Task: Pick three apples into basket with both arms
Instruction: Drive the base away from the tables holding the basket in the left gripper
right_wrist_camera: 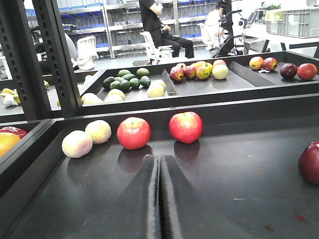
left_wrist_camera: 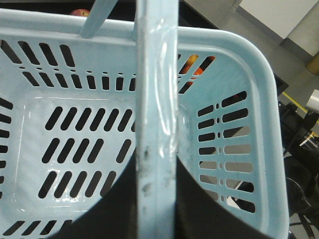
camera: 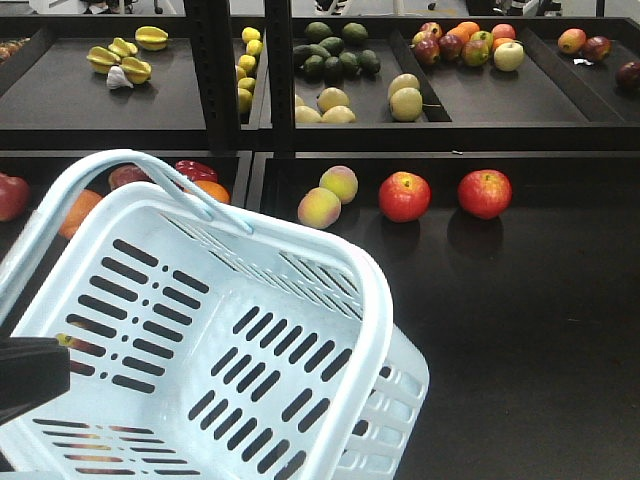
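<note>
**Left claw** (left_wrist_camera: 155, 167): clamped on the hoop handle (left_wrist_camera: 157, 99) of the basket (left_wrist_camera: 219, 40). In the left wrist view the handle runs from 12 to 6 o'clock between the two dark fingers (left_wrist_camera: 199, 209), which bear on it from both sides.

**Basket** (camera: 372, 330): fills the 7 o'clock quarter of the front view. It is tilted, with its open top turned toward the camera and one corner raised toward 1 o'clock. The second handle (camera: 120, 165) arches over the 10 o'clock corner. Whether the basket rests on anything cannot be told.

**Right claw** (right_wrist_camera: 159, 159): narrow, its fingers pressed flat together with nothing between them. It sits low over the lower shelf (right_wrist_camera: 239, 189) and points toward 12 o'clock.

**Apples:** all three lie on the lower shelf, outside the basket.
- The first apple (right_wrist_camera: 133, 133) lies at 11 o'clock of the right claw.
- The second apple (right_wrist_camera: 185, 127) lies at 1 o'clock of that claw, near the first but apart from it. Both are close to the shelf's back wall.
- In the front view the first apple (camera: 404, 196) and the second apple (camera: 485, 193) lie at 1 o'clock of the basket.
- The third apple (right_wrist_camera: 310, 162) is a darker red and is cut off by the 3 o'clock edge of the right wrist view. It is well apart from the other two.

**Other items:**
- Two pale peaches (right_wrist_camera: 77, 144) lie side by side at 9 o'clock of the first apple.
- The upper shelf (camera: 500, 110) carries avocados (camera: 335, 55) and starfruit (camera: 120, 60).
</note>
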